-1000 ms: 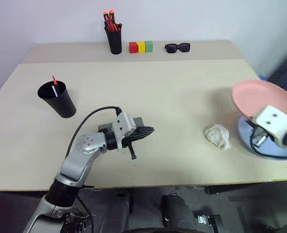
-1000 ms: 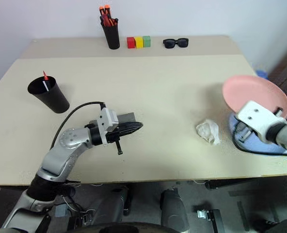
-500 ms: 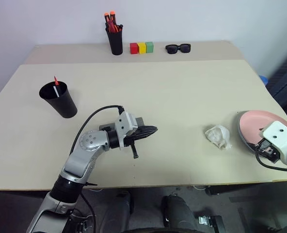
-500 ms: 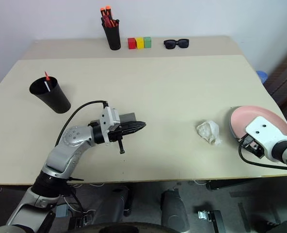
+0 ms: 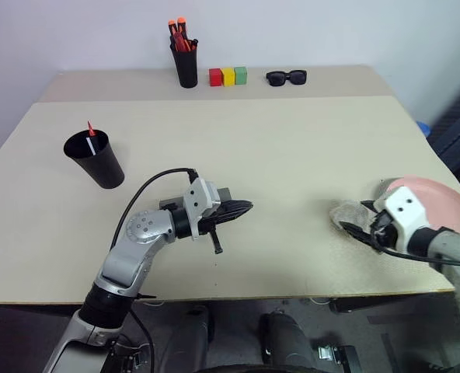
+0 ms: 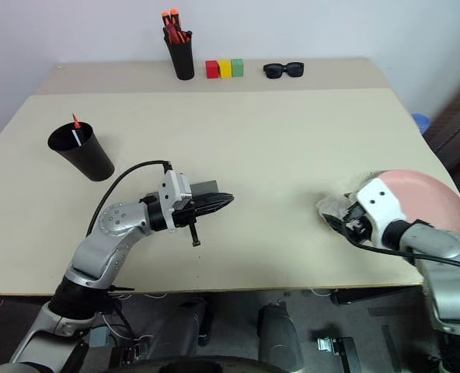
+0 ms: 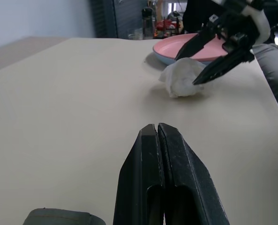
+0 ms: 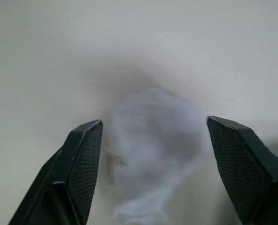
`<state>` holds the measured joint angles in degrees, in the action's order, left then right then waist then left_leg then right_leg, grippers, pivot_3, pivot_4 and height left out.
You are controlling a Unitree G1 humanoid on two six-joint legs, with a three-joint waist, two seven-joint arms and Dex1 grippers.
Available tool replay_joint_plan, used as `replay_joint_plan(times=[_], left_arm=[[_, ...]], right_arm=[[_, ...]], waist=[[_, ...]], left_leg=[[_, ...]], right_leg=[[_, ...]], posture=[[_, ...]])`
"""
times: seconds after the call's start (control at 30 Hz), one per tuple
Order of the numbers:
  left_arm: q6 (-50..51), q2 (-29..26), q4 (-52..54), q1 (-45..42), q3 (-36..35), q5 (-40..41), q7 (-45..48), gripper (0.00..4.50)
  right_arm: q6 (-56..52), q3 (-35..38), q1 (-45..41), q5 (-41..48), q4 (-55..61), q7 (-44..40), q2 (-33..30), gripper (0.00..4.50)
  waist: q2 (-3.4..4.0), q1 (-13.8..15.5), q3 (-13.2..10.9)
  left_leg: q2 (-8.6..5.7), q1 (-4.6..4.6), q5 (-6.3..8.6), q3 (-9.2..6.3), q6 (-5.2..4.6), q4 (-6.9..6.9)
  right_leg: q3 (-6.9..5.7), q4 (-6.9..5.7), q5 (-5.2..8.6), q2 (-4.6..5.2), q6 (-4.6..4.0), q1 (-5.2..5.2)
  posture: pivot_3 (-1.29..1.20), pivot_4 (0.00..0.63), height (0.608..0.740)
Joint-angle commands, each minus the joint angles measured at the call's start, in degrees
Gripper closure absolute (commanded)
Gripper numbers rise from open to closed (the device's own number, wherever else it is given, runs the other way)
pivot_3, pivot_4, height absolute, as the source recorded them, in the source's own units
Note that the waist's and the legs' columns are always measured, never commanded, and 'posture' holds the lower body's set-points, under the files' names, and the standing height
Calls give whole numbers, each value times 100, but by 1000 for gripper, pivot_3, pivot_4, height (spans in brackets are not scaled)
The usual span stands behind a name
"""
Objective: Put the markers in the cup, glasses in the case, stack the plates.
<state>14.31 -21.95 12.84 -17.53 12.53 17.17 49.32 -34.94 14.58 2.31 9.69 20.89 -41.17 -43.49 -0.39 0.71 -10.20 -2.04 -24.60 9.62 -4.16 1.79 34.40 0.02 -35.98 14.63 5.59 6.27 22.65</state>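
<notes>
Right gripper (image 8: pixel 153 154) is hovering wide open over crumpled tissue (image 5: pixel 348 214), beside stacked plates (image 5: pixel 440 198); left gripper (image 7: pixel 158 140) is sitting closed near case (image 5: pixel 218 194); markers are standing in cup (image 5: pixel 98 163).

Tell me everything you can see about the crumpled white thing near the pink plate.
The crumpled white wad looks like tissue or thin paper, bunched into an irregular lump. It lies on the beige table, just left of the salmon pink plate, apart from it. The right claw stands open around it, its fingertips on either side, not yet closed.
</notes>
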Motion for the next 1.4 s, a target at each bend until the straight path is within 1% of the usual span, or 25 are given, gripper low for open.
replay_joint_plan(times=[0.03, 0.07, 0.1, 0.13, 0.2, 0.27, 0.33, 0.47, 0.57, 0.63, 0.7, 0.77, 0.8, 0.87, 0.93, 0.97, 1.07, 1.17, 1.27, 1.33, 1.4], left_arm=[[-12, 36, 271, -6, -10, 73, -37, 4500], [1, 41, 284, -6, -7, 71, -44, 4500], [17, 43, 306, -1, -7, 74, -52, 4500], [32, 45, 326, 3, -6, 77, -62, 4500], [58, 51, 356, 8, 2, 84, -83, 4500], [74, 51, 379, 13, 12, 91, -98, 4500], [79, 69, 360, -10, 29, 87, -112, 4500], [89, 139, 301, -62, 7, 94, -159, 4500], [104, 187, 257, -79, -55, 96, -206, 4500], [92, 179, 231, -68, -86, 92, -219, 4500], [79, 178, 205, -56, -112, 96, -239, 4500], [59, 184, 206, -40, -129, 110, -246, 4500], [50, 188, 220, -30, -142, 127, -246, 4500], [61, 178, 259, -20, -175, 168, -234, 4500], [120, 139, 323, -13, -244, 246, -211, 4500], [158, 116, 359, -1, -277, 291, -200, 4500], [253, 17, 467, 79, -321, 390, -176, 4500], [328, -124, 591, 225, -432, 433, -200, 4500], [444, -225, 684, 353, -744, 570, -383, 4500], [586, -233, 717, 417, -1107, 688, -670, 4500], [789, -204, 744, 541, -1787, 769, -1283, 4500]], right_arm=[[19, -129, -151, -188, -146, 344, 76, 937], [-15, -154, -187, -206, -205, 414, 82, 937], [-40, -159, -209, -213, -238, 466, 83, 1452], [-50, -161, -223, -208, -257, 491, 75, 1715], [-62, -142, -217, -163, -217, 485, 31, 2661], [-84, -122, -191, -133, -111, 455, -29, 3776], [-74, -71, -188, -161, 65, 437, -137, 4482], [-90, 407, -377, -148, 197, 526, -389, 4482], [-238, 945, -384, -191, -34, 470, -758, 4482], [-308, 1180, -302, -248, -250, 465, -950, 4482], [-259, 1236, -168, -378, -629, 489, -1096, 4482], [-149, 1184, -95, -468, -1051, 548, -1098, 4482], [-91, 1140, -68, -500, -1236, 569, -1083, 3801], [43, 1073, -44, -533, -1464, 563, -1081, 3310], [85, 1042, -134, -493, -1543, 566, -1058, 2208], [89, 1014, -173, -475, -1534, 547, -1063, 1768], [331, 927, -215, -432, -1393, 378, -1136, 218], [804, 857, -307, -324, -1146, 66, -1226, 218], [963, 833, -504, -12, -968, -326, -1239, 218], [974, 718, -789, 186, -917, -451, -1163, 218], [1012, 361, -1294, 443, -879, -490, -824, 218]], waist=[[0, 3, 0], [0, 3, 0], [0, 2, 0], [0, 1, 0], [0, 1, 0], [0, 0, 0], [1, 1, 0], [1, 2, 0], [2, 14, -1], [1, 13, -1], [0, 7, -1], [0, 5, -1], [1, 2, -1], [2, -1, -1], [6, -25, -1], [7, -34, -1], [8, -36, -1], [9, -35, -1], [8, -29, -3], [6, -26, -4], [4, -57, -5]], left_leg=[[0, 0, 0, 0, 0, 0], [0, 0, 0, -1, 0, 0], [0, 0, 0, -1, 0, -1], [0, 0, 0, -1, 0, -1], [0, 0, 0, -1, -1, -1], [-1, 0, 0, -1, -1, -1], [0, 0, 1, -1, -1, -1], [-1, 0, 1, 0, -1, -1], [-1, -2, 1, 0, -1, 0], [-1, -2, 2, -1, -3, -1], [-3, -2, 4, 1, -6, -1], [-4, -2, 4, 2, -7, -1], [-4, -2, 4, 3, -7, -1], [-4, -2, 4, 5, -8, -1], [-4, -1, 5, 8, -8, -1], [-4, 0, 5, 8, -8, -2], [-3, 2, 5, 8, -9, -2], [-3, 1, 7, 10, -11, -2], [-1, 1, 7, 9, -11, -1], [3, 1, 7, 7, -11, -1], [4, 2, 7, 6, -11, -1]], right_leg=[[0, 0, 0, 0, 0, 0], [0, 0, 0, 0, 0, 0], [-1, 0, 0, 0, 0, 0], [0, 0, 0, 0, 0, 1], [0, 0, 1, 0, 1, 1], [-1, 0, 1, 0, 1, 0], [-1, 0, 1, -1, 1, 0], [0, 0, 1, 0, 1, 0], [-1, 0, 2, 0, 2, 1], [-1, 3, 3, 0, 4, 0], [-2, 5, 3, 0, 4, -2], [-2, 6, 3, 0, 4, -3], [-1, 7, 3, 0, 4, -3], [0, 6, 3, 0, 4, -2], [1, 5, 3, 0, 4, -1], [1, 5, 3, 0, 4, -1], [1, 3, 3, -2, 4, 0], [3, 4, 5, -2, 6, -1], [2, 4, 5, -1, 7, -1], [2, 4, 5, -1, 7, -2], [2, 4, 5, -1, 7, -2]], posture=[[0, 150, 740], [0, 150, 740], [0, 150, 740], [0, 150, 740], [0, 150, 740], [0, 150, 740], [0, 150, 740], [0, 150, 740], [0, 150, 740], [0, 150, 740], [0, 150, 740], [0, 150, 740], [0, 150, 740], [0, 150, 740], [0, 150, 740], [0, 150, 740], [0, 150, 740], [0, 150, 740], [0, 150, 740], [0, 150, 740], [0, 150, 740]])
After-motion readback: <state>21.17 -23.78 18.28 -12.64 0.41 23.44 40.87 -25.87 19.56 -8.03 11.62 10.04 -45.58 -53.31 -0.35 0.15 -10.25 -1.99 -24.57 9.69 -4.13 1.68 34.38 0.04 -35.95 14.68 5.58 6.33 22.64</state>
